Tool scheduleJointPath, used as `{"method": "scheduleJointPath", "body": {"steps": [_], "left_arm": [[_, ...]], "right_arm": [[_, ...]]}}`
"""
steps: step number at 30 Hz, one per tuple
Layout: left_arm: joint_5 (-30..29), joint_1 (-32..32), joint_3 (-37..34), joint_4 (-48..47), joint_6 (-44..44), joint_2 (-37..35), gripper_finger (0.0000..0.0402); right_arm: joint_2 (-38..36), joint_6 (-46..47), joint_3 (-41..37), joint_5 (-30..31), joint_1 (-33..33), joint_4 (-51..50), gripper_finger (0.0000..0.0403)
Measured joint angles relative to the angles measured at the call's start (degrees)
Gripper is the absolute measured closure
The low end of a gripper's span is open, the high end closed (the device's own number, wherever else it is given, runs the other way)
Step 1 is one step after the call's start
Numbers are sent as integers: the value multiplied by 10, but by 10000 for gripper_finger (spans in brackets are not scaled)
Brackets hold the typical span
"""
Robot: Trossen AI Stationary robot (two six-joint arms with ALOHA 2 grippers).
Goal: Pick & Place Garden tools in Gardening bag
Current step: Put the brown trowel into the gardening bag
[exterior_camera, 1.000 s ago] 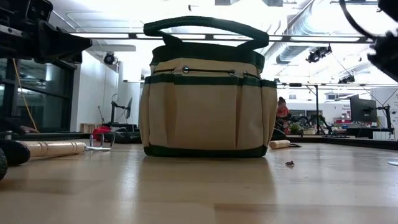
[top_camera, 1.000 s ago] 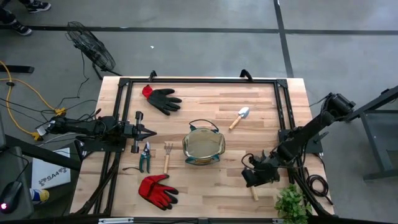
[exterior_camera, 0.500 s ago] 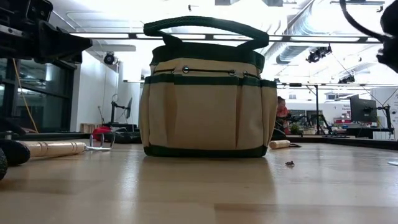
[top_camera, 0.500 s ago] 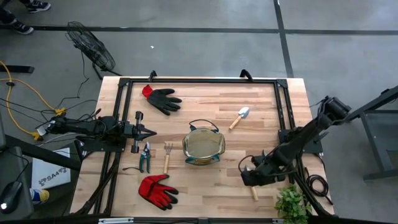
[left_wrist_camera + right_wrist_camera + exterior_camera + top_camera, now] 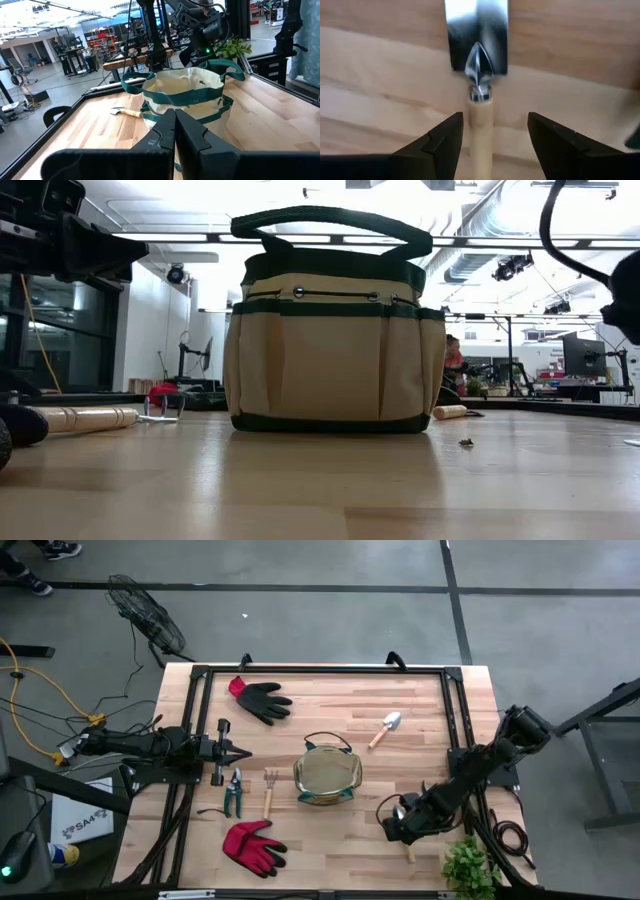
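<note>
— Since a second ago, what has moved?

— Only the right arm: its wrist has slid leftward and lower over the table's near right corner, while the left arm has stayed put.

— And the right gripper (image 5: pixel 492 142)?

— Spread wide, one finger on either side of a trowel (image 5: pixel 479 107)'s wooden handle, not yet touching it. In the right wrist view the handle runs straight up the gap between the fingers and the silver blade lies beyond the tips — so the tool's long axis lines up with the gripper's reach, and the fingers would close across the handle just behind the metal neck.

— Where is that on the table?

— From above, the right gripper (image 5: pixel 398 825) hangs over the near right part of the table, with a stub of the handle (image 5: pixel 408 851) showing below it, close to the leafy plant (image 5: pixel 470 865). The gardening bag (image 5: pixel 327 775) stands upright at mid-table, to the left and a little farther back, its mouth open.

— The other arm?

— The left gripper (image 5: pixel 175 132) waits at the left edge with fingers pressed together, pointing at the bag. Pruners (image 5: pixel 233 792), a fork (image 5: pixel 269 792) and a red glove (image 5: pixel 252 845) lie nearer to it; a black-and-red glove (image 5: pixel 262 700) and a second trowel (image 5: pixel 383 729) sit toward the far side.

— So the next move?

— Likely a short descent and squeeze; the right arm is by far the nearer.
</note>
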Motion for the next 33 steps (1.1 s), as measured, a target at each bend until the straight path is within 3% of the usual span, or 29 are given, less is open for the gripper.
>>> {"method": "scheduleJointPath", "body": {"steps": [7,18,27,33], "left_arm": [[0,0,0,0,0,0,402],[3,0,0,0,0,0,402],[2,0,0,0,0,0,402],[2,0,0,0,0,0,402]], "right_arm": [[4,-5,9,50,-11,-28,187],[4,-65,9,81,-62,-64,187],[5,-128,9,81,-106,-84,187],[25,-137,12,66,-101,-79,187]]}}
